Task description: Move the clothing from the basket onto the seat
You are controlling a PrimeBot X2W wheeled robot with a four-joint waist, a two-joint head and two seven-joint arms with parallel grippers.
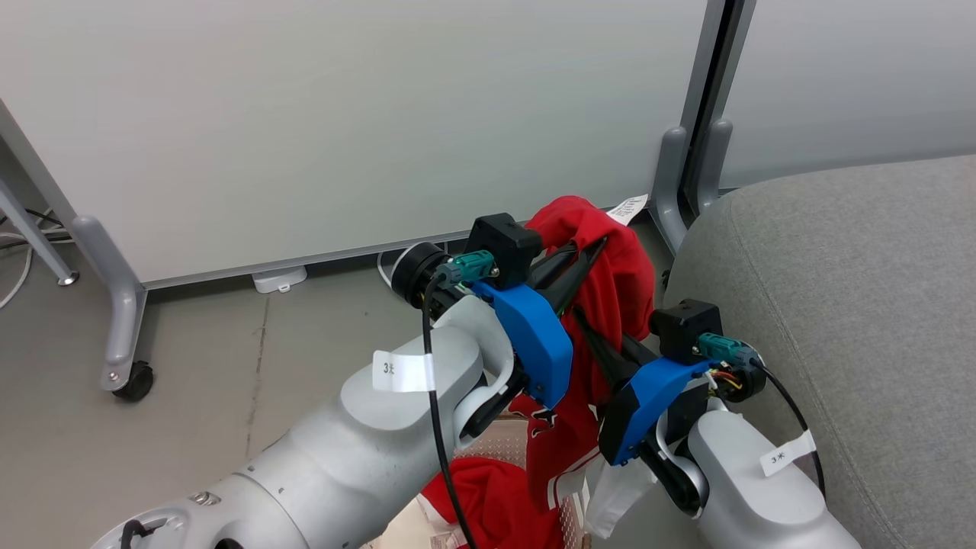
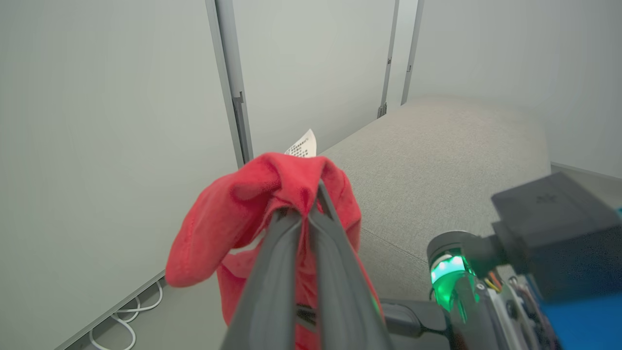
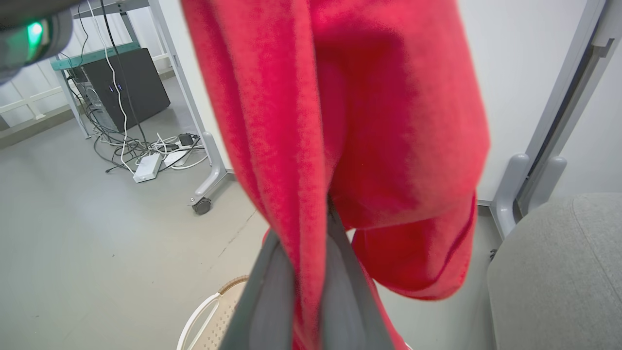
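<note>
A red garment of the clothing [image 1: 618, 282] hangs in the air between my two grippers, with a white tag [image 1: 629, 207] at its top. My left gripper [image 1: 596, 248] is shut on its upper fold, and in the left wrist view the fingers [image 2: 284, 253] pinch bunched red cloth [image 2: 243, 204]. Lower down, my right gripper [image 1: 583, 316] is shut on the same garment [image 3: 350, 107]. More red clothing [image 1: 488, 496] lies below in the basket [image 3: 214, 316]. The grey seat [image 1: 839, 305] stands just to the right.
White partition panels stand behind on grey feet with a caster [image 1: 136, 381]. Two more grey feet [image 1: 671, 183] stand by the seat's corner. Cables, a power strip [image 3: 146, 167] and a black computer case [image 3: 131, 87] lie further off on the grey floor.
</note>
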